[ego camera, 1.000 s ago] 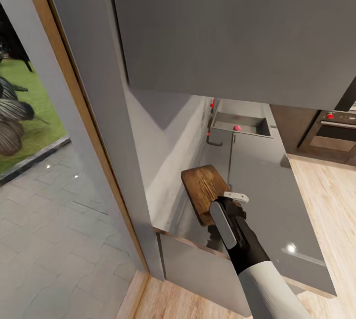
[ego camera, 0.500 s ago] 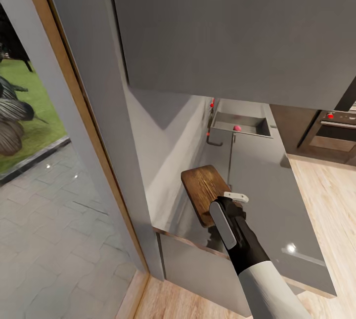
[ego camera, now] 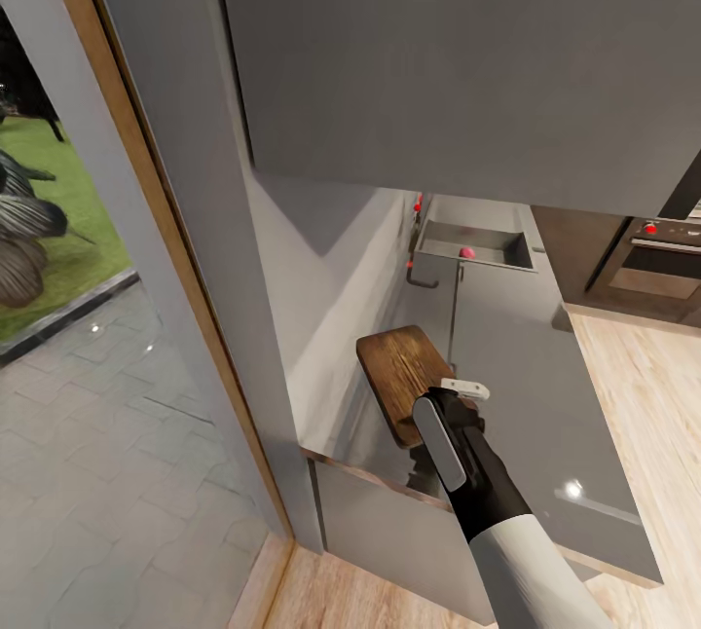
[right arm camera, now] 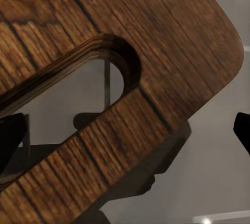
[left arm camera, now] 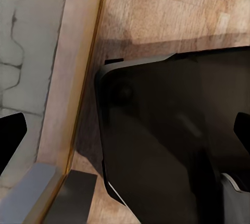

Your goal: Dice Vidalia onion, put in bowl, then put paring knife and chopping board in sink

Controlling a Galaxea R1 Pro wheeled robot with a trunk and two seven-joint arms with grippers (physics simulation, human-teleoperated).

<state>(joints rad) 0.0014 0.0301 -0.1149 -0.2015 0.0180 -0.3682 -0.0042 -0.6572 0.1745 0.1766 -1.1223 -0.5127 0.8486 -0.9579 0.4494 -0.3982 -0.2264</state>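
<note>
The right gripper [ego camera: 450, 405], black-fingered on a white forearm, sits at the handle end of the dark brown rectangular wooden chopping board [ego camera: 407, 374], which rests on the glossy grey worktop [ego camera: 526, 386] near its front-left corner, close to the pale grey wall. In the right wrist view the board's slot handle [right arm camera: 73, 81] is very close, with a dark fingertip at each side of the picture and well apart; so the right gripper reads as spread wide around the handle end, not yet clamped on it. The left gripper [left arm camera: 125, 138] hangs low, above the light wood floor [left arm camera: 172, 10] and a dark panel, its fingertips also wide apart and empty.

Far along the worktop, the rectangular stainless steel sink [ego camera: 477, 246] holds a small reddish round thing [ego camera: 467, 252]; whether that is the onion is too small to tell. No knife or bowl can be made out.

The step in hand looks like taking hold of the board. The next move calls for closing the fingers squarely on the handle end, then lifting level so that the board does not drag across the worktop.
</note>
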